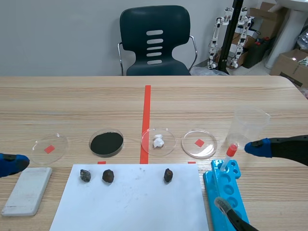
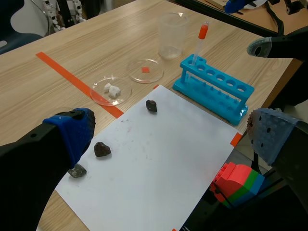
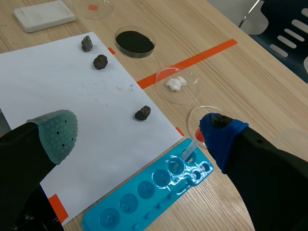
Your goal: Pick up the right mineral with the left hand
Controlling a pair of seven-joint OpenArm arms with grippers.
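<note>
Right mineral: a small dark lump lying alone on the right part of the white sheet. It is just this side of the dish with white bits and well apart from the other two minerals at the sheet's left.
Left fingers: spread wide with nothing between them. They are high at the counter's left edge, by the white block, well apart from the target.
Step in hand: probably the approach, as no grasp has begun.
Doing it well: travel high over the two left stones so neither is nudged. Stop with one finger on either side of the lone stone, then drop until the pads nearly meet the paper.
Closing: close slowly and centred, since a small rounded lump may roll or pop out and the loose sheet may slip.
Right fingers: also wide apart and empty, above the blue rack beside the clear beaker, clear of the route.
</note>
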